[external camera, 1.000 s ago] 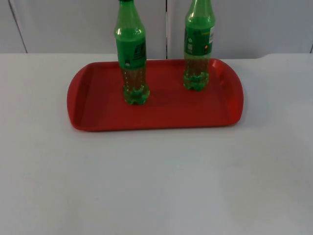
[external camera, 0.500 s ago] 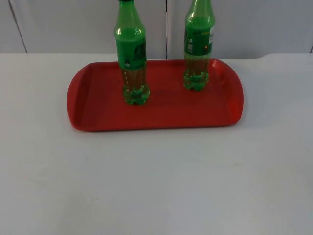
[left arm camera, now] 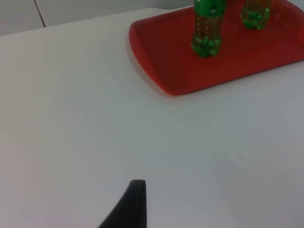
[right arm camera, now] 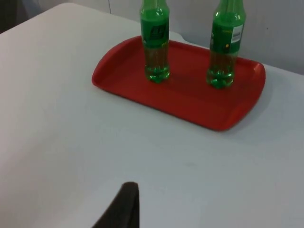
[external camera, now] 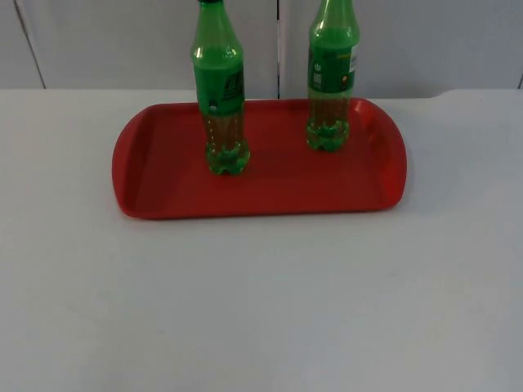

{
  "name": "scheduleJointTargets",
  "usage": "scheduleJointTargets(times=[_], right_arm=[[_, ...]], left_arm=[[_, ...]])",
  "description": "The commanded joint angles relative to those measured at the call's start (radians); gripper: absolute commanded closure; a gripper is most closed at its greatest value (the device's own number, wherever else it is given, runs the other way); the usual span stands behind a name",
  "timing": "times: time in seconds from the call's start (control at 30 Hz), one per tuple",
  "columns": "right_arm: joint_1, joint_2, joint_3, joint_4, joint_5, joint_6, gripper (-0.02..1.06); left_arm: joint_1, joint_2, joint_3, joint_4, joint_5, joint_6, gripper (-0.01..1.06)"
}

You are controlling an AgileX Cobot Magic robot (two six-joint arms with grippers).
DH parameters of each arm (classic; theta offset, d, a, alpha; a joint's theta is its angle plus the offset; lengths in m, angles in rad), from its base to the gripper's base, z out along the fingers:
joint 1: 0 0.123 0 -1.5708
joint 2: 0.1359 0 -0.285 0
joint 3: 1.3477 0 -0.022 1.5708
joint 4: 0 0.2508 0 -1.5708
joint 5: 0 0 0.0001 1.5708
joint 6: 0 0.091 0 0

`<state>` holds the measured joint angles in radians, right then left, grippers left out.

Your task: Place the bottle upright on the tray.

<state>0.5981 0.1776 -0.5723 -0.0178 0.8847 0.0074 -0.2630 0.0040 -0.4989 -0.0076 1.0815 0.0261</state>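
Top view: two green plastic bottles [external camera: 219, 90] [external camera: 331, 77] stand upright on a red tray [external camera: 163, 180] on the white table [external camera: 261, 302], at its far side near the grey partition wall [external camera: 122, 41]. Both grippers' finger state cannot be told.

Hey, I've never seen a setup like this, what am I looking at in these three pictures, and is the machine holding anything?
This is a two-armed robot at a white table. One picture comes from a fixed camera looking down on the table; the other two come from cameras on each arm's wrist. On the table lies a red tray. Two green bottles stand upright on it, apart from each other: the left bottle and the right bottle. The black tip in the left wrist picture belongs to the left claw, and the one in the right wrist picture to the right claw. Both hover over bare table, away from the tray, and neither holds anything.
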Motion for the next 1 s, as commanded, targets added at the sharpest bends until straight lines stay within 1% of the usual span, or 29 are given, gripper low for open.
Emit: scheduleJointTargets(times=[0.0, 0.23, 0.33, 0.47, 0.53, 0.8, 0.97], right_arm=[[0.006, -0.04, 0.004, -0.005, 0.04, 0.003, -0.01], [0.006, -0.152, 0.004, -0.049, 0.124, 0.003, -0.01], [0.006, -0.178, 0.006, -0.049, 0.128, 0.003, -0.01], [0.006, -0.178, 0.009, -0.043, 0.134, 0.003, -0.01], [0.006, -0.178, 0.033, -0.041, 0.131, 0.003, -0.01], [0.006, -0.178, 0.033, -0.041, 0.147, 0.001, -0.01], [0.006, -0.178, 0.045, -0.032, 0.18, 0.001, -0.01]], left_arm=[[-0.005, -0.004, 0.005, 0.002, -0.005, -0.004, 0.0], [-0.005, -0.004, 0.005, 0.002, -0.005, -0.004, 0.0], [-0.005, -0.004, 0.005, 0.002, -0.005, -0.004, 0.0], [-0.005, -0.004, 0.005, 0.002, -0.005, -0.004, 0.0], [-0.005, -0.004, 0.005, 0.002, -0.005, -0.004, 0.0], [-0.005, -0.004, 0.005, 0.002, -0.005, -0.004, 0.0], [-0.005, -0.004, 0.005, 0.002, -0.005, -0.004, 0.0]])
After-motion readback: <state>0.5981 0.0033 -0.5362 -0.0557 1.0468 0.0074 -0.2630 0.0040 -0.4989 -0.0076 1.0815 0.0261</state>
